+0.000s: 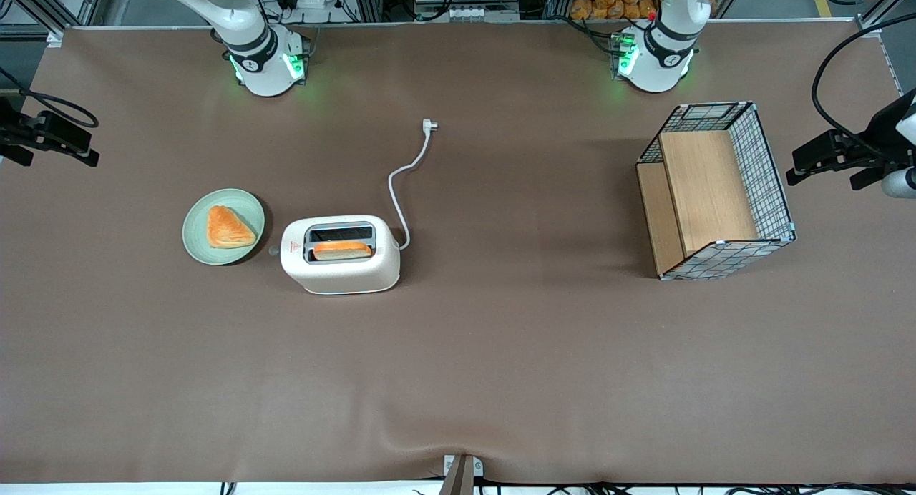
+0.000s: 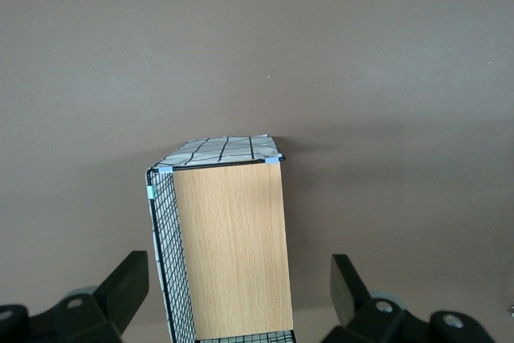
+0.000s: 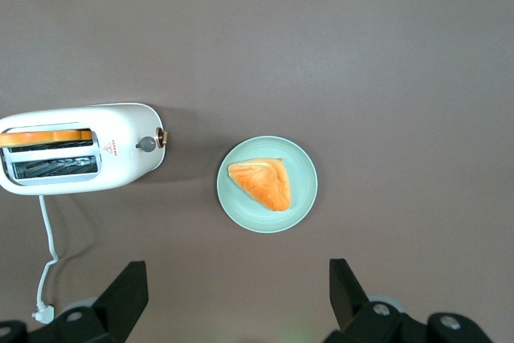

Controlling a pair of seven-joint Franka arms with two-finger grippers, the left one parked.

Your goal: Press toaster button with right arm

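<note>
The cream-white toaster [image 1: 340, 266] [image 3: 120, 168] stands on the brown table with a slice of toast [image 1: 342, 250] in the slot nearer the front camera. Its small grey button [image 1: 273, 251] [image 3: 146, 144] sticks out of the narrow end by the red triangle sticker, facing the green plate [image 1: 193, 237]. My right gripper [image 1: 89, 152] [image 3: 237, 299] hangs over the working arm's end of the table, well apart from the toaster. It is open, its black fingers [image 3: 128, 295] spread wide over bare table with nothing between them.
The green plate [image 3: 305, 190] carries an orange pastry [image 1: 229, 227] [image 3: 261, 182] right beside the toaster's button end. The white cord runs from the toaster to a plug [image 1: 429, 126] farther from the front camera. A wire and wood basket [image 1: 715, 191] lies toward the parked arm's end.
</note>
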